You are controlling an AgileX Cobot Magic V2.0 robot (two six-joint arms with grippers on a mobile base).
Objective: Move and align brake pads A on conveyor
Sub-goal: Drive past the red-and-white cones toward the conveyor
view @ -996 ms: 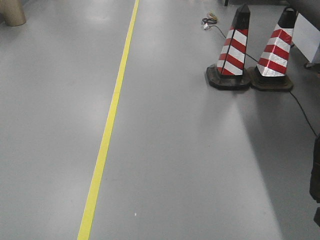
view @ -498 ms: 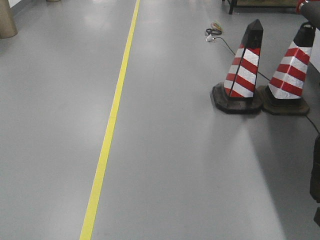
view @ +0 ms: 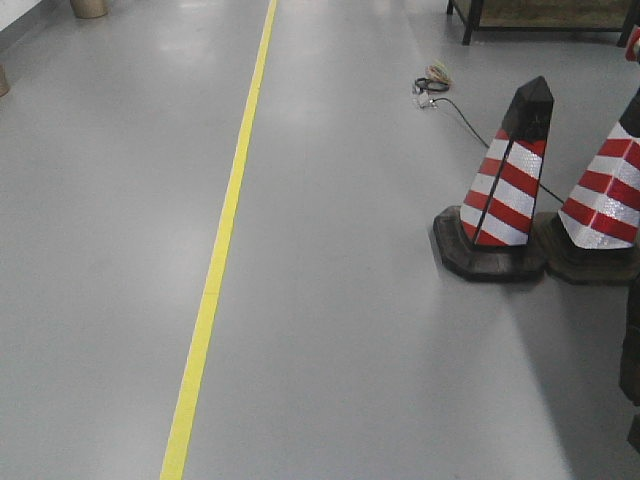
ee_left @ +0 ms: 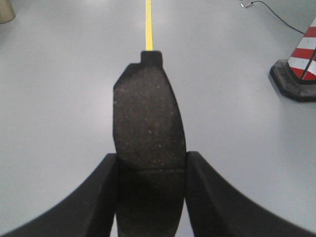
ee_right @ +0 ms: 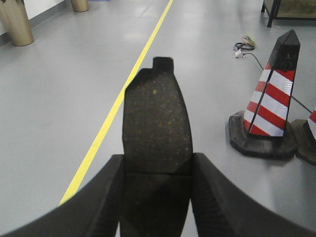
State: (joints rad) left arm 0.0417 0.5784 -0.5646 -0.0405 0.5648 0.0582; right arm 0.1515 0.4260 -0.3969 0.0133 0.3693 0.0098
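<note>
Left gripper (ee_left: 150, 165) pinches the left brake pad (ee_left: 148, 113), right gripper (ee_right: 157, 168) the right brake pad (ee_right: 157, 118), above grey floor (view: 350, 300), conveyor unseen. Held near the middle, either could slip at a jolt.

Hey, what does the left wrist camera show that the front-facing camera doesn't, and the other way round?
Only the left wrist view shows the left gripper shut on a dark grey, grainy, curved-oblong brake pad. Only the front-facing view shows a second red-and-white striped cone beside the first, and a dark table frame. Both show the grey floor, its yellow line and a red-and-white striped cone on a black base.
</note>
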